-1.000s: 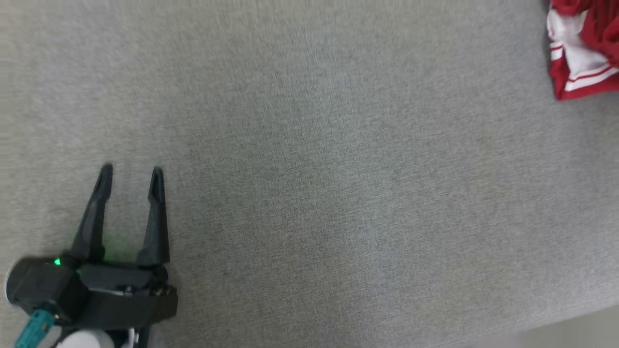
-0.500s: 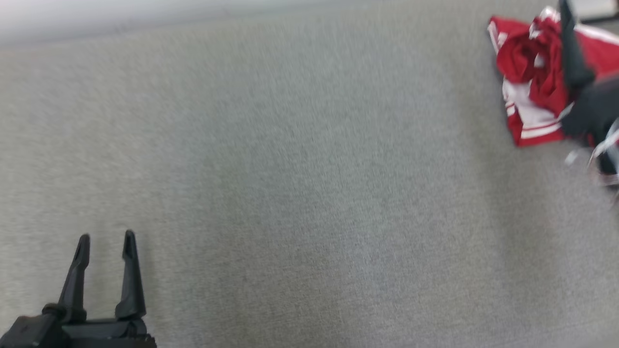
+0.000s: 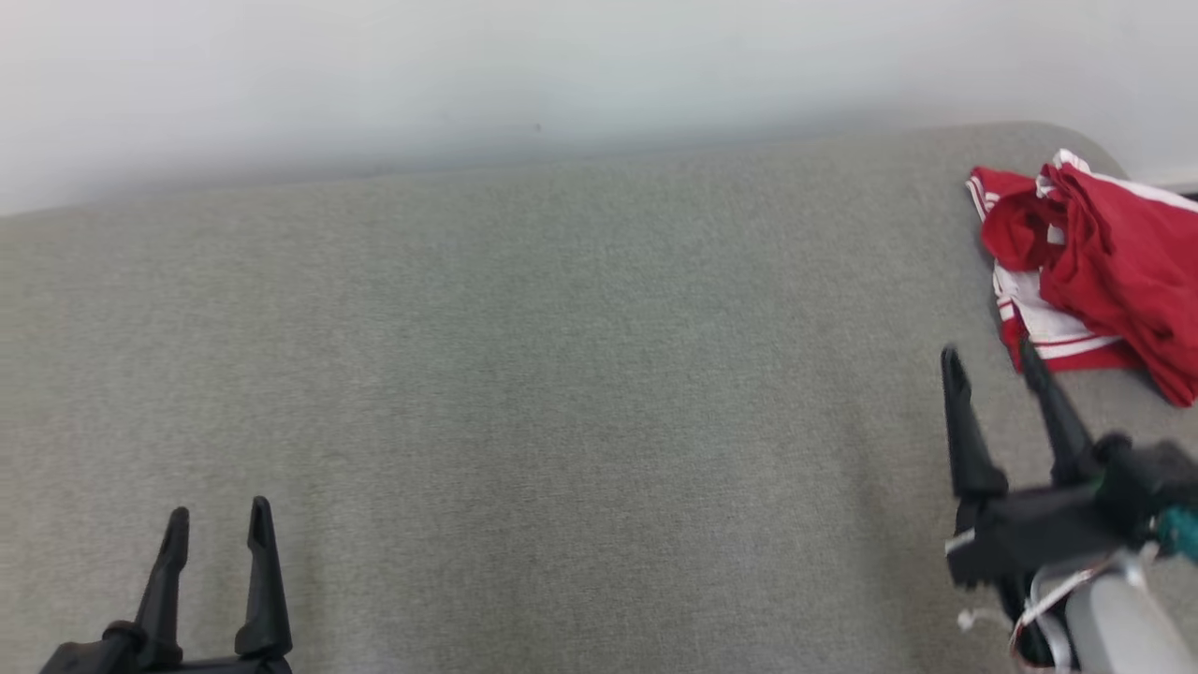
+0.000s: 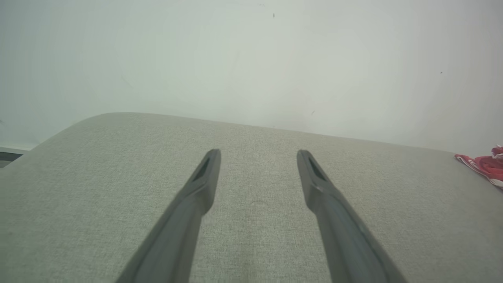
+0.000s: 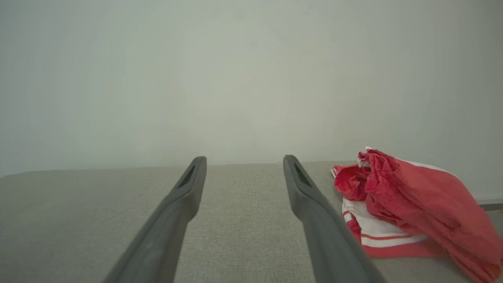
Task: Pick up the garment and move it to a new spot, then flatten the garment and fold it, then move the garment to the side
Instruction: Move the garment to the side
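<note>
Crumpled red-and-white fabric garment (image 3: 1095,271), shown bunched (neither flat nor folded) at the far right corner of the grey woven cushion (image 3: 562,374), just beside the right gripper (image 3: 988,354), whose fingers are held apart, empty as it draws back from the cloth; the left gripper (image 3: 219,510), likewise spread, is seen well apart
</note>
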`<state>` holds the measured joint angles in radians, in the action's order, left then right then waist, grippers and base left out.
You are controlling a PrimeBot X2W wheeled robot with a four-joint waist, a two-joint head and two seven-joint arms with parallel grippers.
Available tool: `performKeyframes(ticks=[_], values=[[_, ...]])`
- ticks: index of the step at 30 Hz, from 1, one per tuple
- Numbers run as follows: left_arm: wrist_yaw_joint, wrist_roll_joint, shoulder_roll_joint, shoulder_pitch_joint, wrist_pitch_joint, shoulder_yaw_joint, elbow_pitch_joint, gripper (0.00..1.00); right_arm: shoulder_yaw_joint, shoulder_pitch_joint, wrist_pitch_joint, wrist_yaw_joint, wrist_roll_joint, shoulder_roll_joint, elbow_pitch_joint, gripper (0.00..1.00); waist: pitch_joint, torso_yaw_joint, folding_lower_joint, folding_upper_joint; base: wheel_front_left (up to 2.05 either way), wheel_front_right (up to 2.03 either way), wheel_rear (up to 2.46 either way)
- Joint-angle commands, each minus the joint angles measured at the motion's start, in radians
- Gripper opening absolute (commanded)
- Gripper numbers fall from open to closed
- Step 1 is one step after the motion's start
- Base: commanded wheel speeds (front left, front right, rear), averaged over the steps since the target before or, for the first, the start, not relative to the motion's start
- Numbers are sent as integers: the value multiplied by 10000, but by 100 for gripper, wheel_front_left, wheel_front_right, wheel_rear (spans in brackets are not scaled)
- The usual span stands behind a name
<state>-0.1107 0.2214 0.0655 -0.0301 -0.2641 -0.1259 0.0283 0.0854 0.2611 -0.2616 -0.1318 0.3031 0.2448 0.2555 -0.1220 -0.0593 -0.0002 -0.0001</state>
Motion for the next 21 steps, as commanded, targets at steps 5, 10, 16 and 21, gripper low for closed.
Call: performKeyframes(ticks=[5, 10, 16, 21], values=[[-24, -67, -86, -149, 6, 43, 309, 100, -452, -1418, -42, 27, -186, -789, -459, 100, 645, 418, 2, 1, 0, 0, 0], [35, -90, -112, -301, 6, -19, 607, 100, -422, -2122, 25, 27, -365, -1280, -635, 100, 905, 436, 2, 1, 0, 0, 0], [31, -156, -122, -463, 6, -38, 788, 100, -441, -2465, 22, 27, -597, -1588, -510, 100, 1175, 527, 2, 1, 0, 0, 0], [-9, -258, -132, -517, 6, 30, 863, 100, -454, -2496, 15, 27, -667, -1719, -394, 100, 1250, 604, 2, 1, 0, 0, 0]])
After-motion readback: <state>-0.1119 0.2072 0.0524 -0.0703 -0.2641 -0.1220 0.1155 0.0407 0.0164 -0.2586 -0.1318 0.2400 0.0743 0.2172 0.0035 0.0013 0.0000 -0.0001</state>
